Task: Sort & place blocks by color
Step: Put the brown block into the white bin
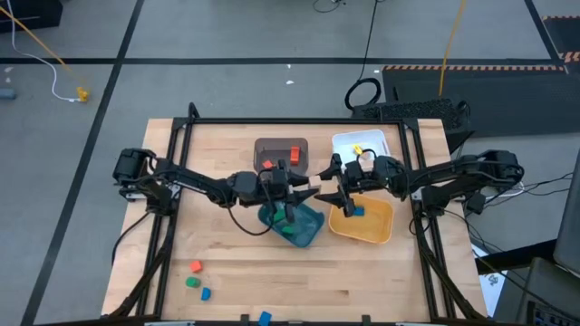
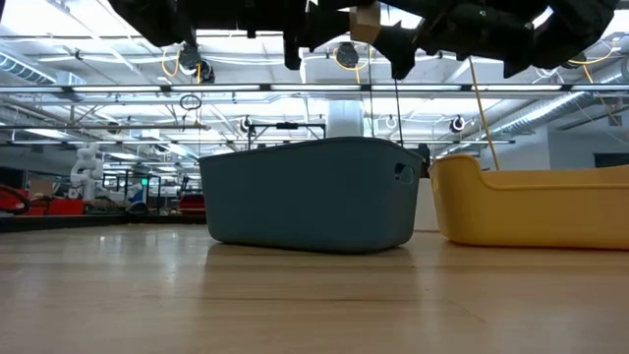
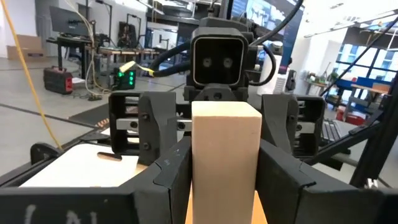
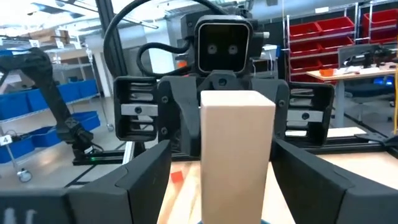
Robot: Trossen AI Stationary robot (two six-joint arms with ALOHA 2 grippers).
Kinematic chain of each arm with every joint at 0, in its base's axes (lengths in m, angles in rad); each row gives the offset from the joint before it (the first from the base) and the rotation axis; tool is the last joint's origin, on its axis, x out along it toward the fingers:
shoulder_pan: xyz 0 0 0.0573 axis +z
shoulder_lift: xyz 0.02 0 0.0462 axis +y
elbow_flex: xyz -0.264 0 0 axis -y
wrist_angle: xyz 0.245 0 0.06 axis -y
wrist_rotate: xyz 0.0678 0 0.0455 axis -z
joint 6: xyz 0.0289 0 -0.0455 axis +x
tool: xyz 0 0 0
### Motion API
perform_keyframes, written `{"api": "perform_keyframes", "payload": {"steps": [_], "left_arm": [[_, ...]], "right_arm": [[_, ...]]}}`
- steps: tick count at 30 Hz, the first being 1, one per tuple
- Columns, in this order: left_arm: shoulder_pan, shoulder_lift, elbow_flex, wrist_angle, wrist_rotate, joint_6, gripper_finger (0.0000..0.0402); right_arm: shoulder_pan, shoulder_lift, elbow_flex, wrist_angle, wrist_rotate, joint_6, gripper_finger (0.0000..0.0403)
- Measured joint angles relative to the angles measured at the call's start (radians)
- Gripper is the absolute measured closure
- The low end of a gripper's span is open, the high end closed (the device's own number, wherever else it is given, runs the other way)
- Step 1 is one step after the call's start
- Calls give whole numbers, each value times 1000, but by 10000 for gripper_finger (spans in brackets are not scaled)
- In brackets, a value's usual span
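Note:
A plain light wood block [image 3: 225,143] hangs upright in the air over the table's middle, above the gap between the teal tray [image 1: 308,232] and the yellow tray [image 1: 379,226]. My left gripper [image 3: 225,186] is shut on it. My right gripper [image 4: 236,186] faces it from the table's right, open, with one finger on either side of the same block [image 4: 237,149] and a gap to each. The low view shows the block [image 2: 366,22] at the top, between the dark fingers. My left gripper pinches the wood block by two opposite upright sides [image 3: 198,186] between its two fingers. The fingers [image 3: 168,177] lie about level and come from the table's left. The block stands upright in the hold, lifted clear of the trays and the table.
A brown tray [image 1: 299,161] with red blocks and a white tray [image 1: 344,143] stand at the back. The teal tray holds a green block [image 1: 288,230], the yellow one a blue block [image 1: 357,212]. Loose orange [image 1: 195,266], green [image 1: 191,282] and blue [image 1: 206,293] blocks lie near left.

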Motion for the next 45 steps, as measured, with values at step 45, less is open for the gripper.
{"api": "perform_keyframes", "payload": {"steps": [45], "left_arm": [[20,0,3,1,69,-38,254]], "right_arm": [[1,27,-1,-15,-3,3,289]]}}
